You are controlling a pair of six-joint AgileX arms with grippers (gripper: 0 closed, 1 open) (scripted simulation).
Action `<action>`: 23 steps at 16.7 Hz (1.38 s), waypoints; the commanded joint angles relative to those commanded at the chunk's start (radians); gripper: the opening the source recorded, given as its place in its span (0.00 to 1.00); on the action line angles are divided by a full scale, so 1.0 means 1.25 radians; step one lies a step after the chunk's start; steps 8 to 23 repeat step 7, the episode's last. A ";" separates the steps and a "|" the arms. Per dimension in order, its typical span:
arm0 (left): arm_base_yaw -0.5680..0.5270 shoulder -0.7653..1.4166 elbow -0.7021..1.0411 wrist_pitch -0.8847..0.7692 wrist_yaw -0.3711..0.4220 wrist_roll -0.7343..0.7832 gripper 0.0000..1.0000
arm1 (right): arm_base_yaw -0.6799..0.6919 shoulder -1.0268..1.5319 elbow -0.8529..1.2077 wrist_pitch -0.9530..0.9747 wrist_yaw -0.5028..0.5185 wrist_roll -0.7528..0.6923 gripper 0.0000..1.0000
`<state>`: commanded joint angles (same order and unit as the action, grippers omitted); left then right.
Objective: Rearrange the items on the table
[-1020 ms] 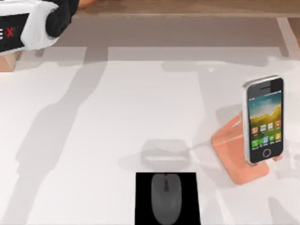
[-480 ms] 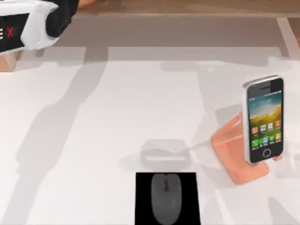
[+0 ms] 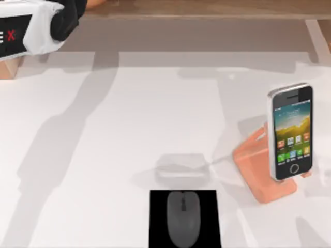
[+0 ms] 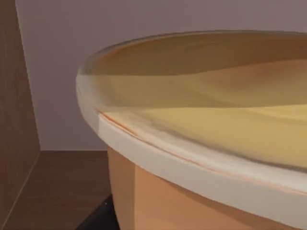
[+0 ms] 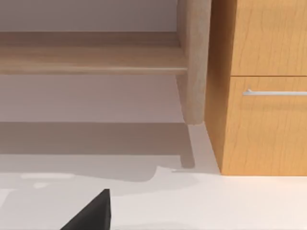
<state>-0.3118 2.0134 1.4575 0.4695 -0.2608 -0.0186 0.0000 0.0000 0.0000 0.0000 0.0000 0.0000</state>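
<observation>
The orange cup (image 4: 158,196) with its yellow lid (image 4: 216,115) sits right against the left wrist camera, with my left gripper (image 4: 101,218) shut on it. My left arm (image 3: 36,26) hangs over the table's far left corner. The dark grey mouse (image 3: 182,217) lies on a black pad (image 3: 158,206) at the near middle. The smartphone (image 3: 291,132) leans upright on a salmon stand (image 3: 256,168) at the right, its screen facing forward. A dark wedge of my right gripper (image 5: 91,213) shows low over the white table (image 5: 216,201).
A pale wooden frame (image 3: 196,8) runs along the far edge of the table (image 3: 103,155). A wooden cabinet with a drawer handle (image 5: 268,91) and a table leg (image 5: 194,62) stand in the right wrist view.
My left arm has stayed still. The mouse, phone and stand have not moved.
</observation>
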 joint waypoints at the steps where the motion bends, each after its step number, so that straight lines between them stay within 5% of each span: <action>1: 0.000 0.000 0.000 0.000 0.000 0.000 0.98 | 0.000 0.000 0.000 0.000 0.000 0.000 1.00; 23: 0.000 0.000 0.000 0.000 0.000 0.000 1.00 | 0.000 0.000 0.000 0.000 0.000 0.000 1.00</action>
